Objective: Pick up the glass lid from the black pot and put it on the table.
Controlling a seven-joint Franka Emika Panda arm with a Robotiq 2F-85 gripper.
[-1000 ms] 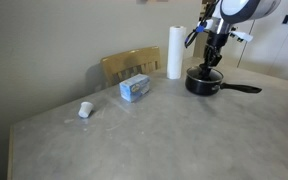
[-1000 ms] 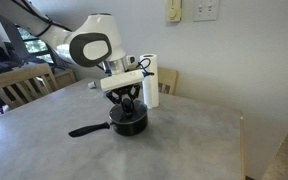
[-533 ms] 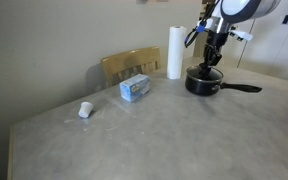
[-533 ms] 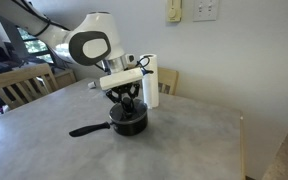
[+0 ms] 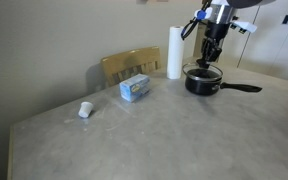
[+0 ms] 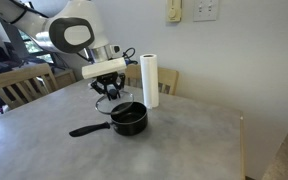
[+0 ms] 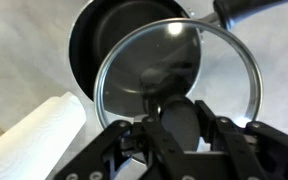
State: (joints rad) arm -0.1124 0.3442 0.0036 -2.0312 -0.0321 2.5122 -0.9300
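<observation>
My gripper (image 7: 180, 128) is shut on the black knob of the glass lid (image 7: 174, 70) and holds the lid in the air just above the black pot (image 7: 104, 40). In both exterior views the lid (image 5: 204, 68) (image 6: 110, 90) hangs under the gripper (image 5: 210, 55) (image 6: 108, 83), lifted off the open pot (image 5: 204, 82) (image 6: 128, 119). The pot stands on the grey stone-look table (image 5: 164, 130) (image 6: 174, 145) with its long handle lying flat.
A white paper-towel roll (image 5: 174, 52) (image 6: 151, 80) stands close behind the pot. A blue and white box (image 5: 135, 88) and a small white cup (image 5: 85, 110) sit on the table. A wooden chair (image 5: 130, 65) stands behind the table edge.
The gripper has risen with the glass lid, which was resting on the pot before. The pot is now open and has not moved.
</observation>
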